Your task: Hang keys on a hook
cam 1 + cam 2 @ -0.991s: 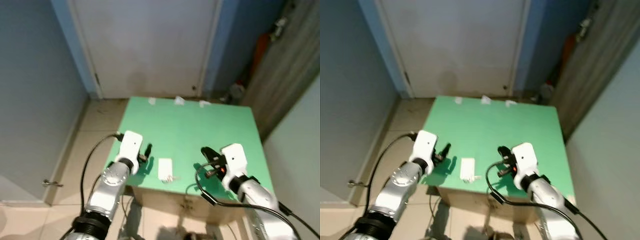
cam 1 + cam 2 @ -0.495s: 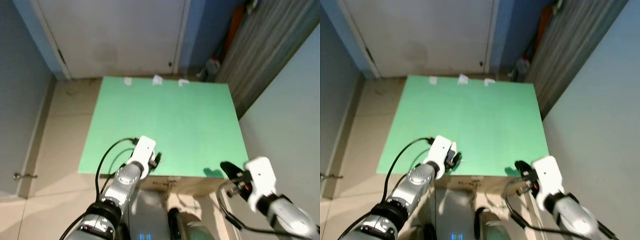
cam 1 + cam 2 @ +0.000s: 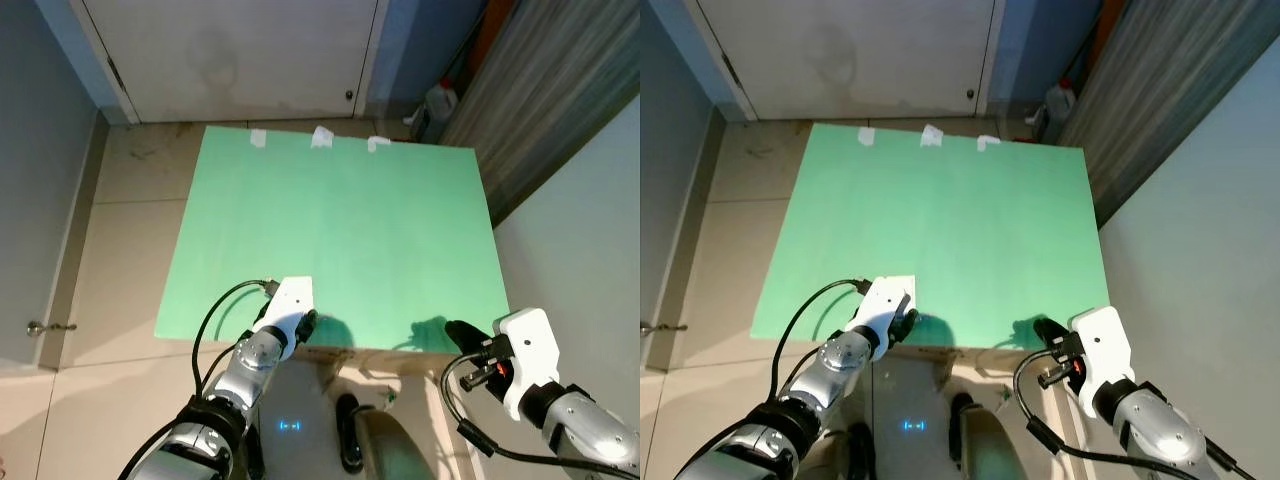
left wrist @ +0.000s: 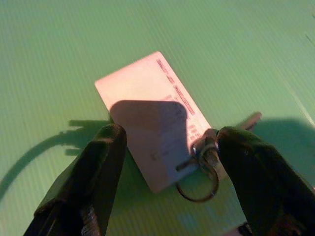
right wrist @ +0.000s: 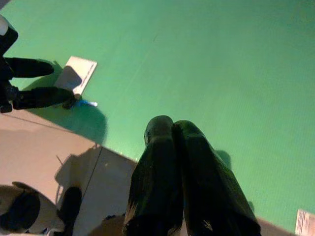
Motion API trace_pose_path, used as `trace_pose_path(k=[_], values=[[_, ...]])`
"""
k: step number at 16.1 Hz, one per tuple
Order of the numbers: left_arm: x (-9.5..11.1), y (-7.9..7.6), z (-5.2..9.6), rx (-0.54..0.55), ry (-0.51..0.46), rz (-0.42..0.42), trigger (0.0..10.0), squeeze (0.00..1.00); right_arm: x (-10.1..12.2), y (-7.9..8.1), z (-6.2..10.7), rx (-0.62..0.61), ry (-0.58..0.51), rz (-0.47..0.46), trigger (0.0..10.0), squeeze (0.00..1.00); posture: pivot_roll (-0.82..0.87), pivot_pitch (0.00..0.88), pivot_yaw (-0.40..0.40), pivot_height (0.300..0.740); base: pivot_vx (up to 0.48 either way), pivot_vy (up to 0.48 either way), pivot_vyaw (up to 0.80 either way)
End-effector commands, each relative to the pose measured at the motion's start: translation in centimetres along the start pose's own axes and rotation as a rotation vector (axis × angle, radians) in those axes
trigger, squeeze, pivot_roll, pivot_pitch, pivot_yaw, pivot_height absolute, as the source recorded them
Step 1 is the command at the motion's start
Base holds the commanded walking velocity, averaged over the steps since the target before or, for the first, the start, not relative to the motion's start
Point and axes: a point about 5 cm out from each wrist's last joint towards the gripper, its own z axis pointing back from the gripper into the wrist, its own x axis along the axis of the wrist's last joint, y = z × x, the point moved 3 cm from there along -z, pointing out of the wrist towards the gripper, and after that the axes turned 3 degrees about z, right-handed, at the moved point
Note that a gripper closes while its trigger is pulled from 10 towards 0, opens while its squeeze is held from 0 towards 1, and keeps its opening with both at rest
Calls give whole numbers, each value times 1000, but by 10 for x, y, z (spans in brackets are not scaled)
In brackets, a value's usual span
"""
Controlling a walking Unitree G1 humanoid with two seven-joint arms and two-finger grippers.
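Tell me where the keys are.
The keys lie with their white tag on the green table near its front edge, on the robot's left, between the open left gripper's fingers.

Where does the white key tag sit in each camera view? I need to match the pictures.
Left eye view: at the green table's near edge, under the left pincer; I cannot separate it from the white housing.
Right eye view: same spot, same doubt.
Left wrist view: white key tag mid-picture between the open fingers, ring attached.
Right wrist view: small, by the table edge, beside two black fingers.
Shared landmark: the left pincer straddling it.
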Motion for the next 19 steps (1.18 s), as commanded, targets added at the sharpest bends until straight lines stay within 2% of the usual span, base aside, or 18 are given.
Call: trace_pose_path(k=[1, 4, 5, 9, 13, 16, 19], values=[[-6, -9, 1, -18, 11, -3, 10000, 0, -2, 1, 4, -5, 19, -8, 10000, 0, -399, 306, -63, 740, 0, 0, 0], [-5, -23, 3, -36, -11, -3, 10000, 0, -3, 2, 2, 0, 27, -17, 10000, 0, -391, 305, -57, 740, 0, 0, 0], [-7, -27, 5, -22, -12, -28, 10000, 0, -3, 3, 2, 1, 28, -20, 10000, 0, -386, 308, -58, 740, 0, 0, 0], [-14, -28, 10, 40, -2, -57, 10000, 0, -6, 5, 3, 6, 39, -26, 10000, 0, -380, 315, -58, 740, 0, 0, 0], [-13, -30, 22, 88, -38, -85, 10000, 0, -9, 6, 3, 7, 46, -32, 10000, 0, -373, 314, -54, 740, 0, 0, 0], [-24, -37, 27, 89, -5, -84, 10000, 0, -11, 7, 5, 12, 53, -33, 10000, 0, -373, 319, -60, 740, 0, 0, 0], [-29, -33, 30, 106, 25, -86, 10000, 0, -13, 7, 7, 14, 62, -34, 10000, 0, -380, 313, -66, 740, 0, 0, 0]])
